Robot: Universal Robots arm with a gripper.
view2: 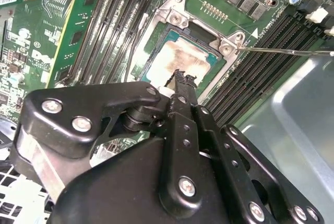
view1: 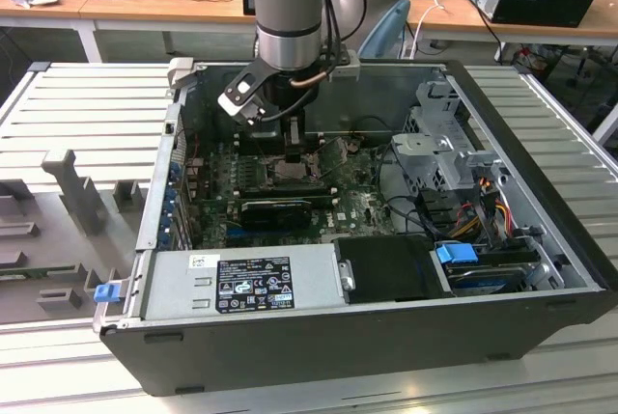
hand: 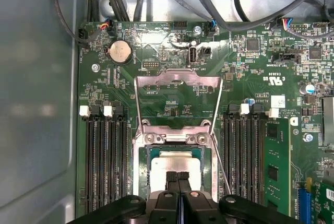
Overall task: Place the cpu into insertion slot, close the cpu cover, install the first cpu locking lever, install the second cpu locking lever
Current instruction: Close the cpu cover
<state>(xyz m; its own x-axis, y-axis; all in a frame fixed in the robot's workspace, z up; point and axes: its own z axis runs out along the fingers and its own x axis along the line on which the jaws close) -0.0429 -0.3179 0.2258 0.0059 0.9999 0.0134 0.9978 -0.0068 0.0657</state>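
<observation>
Standing at the open computer case (view1: 541, 269), I see the power supply (view1: 241, 284) nearest, then the long black expansion card (view1: 275, 209), and past it the arm reaching straight down onto the motherboard.

The gripper (hand: 178, 176) sits right over the insertion slot (view2: 175, 32). Its fingers (hand: 171, 179) are pressed together with nothing between them, tips at or just above the chip. The cpu (hand: 175, 161) lies flat inside the slot, its silvery top smeared with old paste, and from here it looks level with the rim on every side I can see. Placing seems done, or all but done.

Beyond the fingertips the cpu cover (hand: 156, 81) stands raised on its hinge, not yet down. One thin locking lever (view2: 282, 51) juts out free beside the memory slots (hand: 104, 161).

So I take the cover to be the work in hand. It wants a light touch:
- Any contact with the chip should be straight down and never sideways, since the pin field beneath would not forgive a drag.
- The frame should meet the slot squarely, its window settling around the chip's raised top.
- That loose lever must stay clear of the frame's edge, or the plate could catch and sit crooked.
</observation>
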